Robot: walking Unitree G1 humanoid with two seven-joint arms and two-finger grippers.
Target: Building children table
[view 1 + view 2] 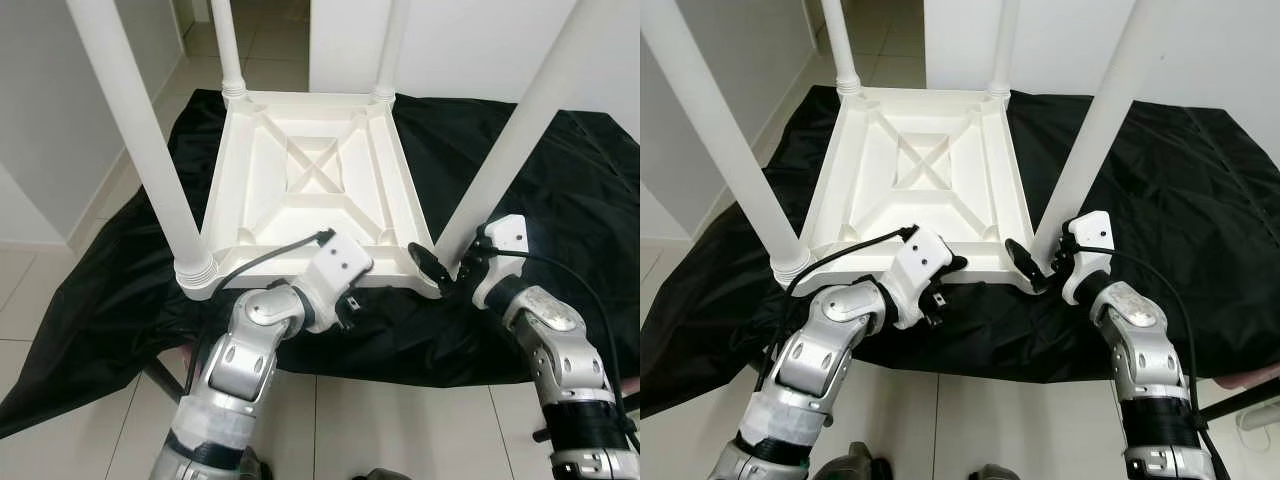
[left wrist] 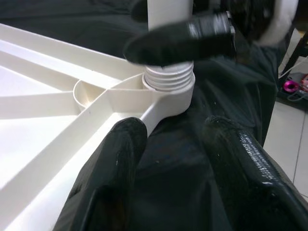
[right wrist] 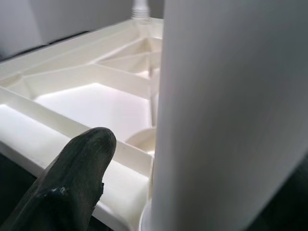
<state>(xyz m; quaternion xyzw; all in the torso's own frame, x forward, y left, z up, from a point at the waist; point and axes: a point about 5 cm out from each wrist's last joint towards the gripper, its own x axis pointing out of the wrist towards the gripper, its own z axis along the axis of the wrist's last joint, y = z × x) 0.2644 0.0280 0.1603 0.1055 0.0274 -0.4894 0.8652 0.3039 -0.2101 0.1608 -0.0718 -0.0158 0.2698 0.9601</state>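
Left eye view: right end effector open at table leg (near corner); left end effector open.

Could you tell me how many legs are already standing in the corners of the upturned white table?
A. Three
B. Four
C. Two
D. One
B: the table lies upside down on the black cloth, and a white leg rises from each corner: near left leg, near right leg, far left leg and far right leg.
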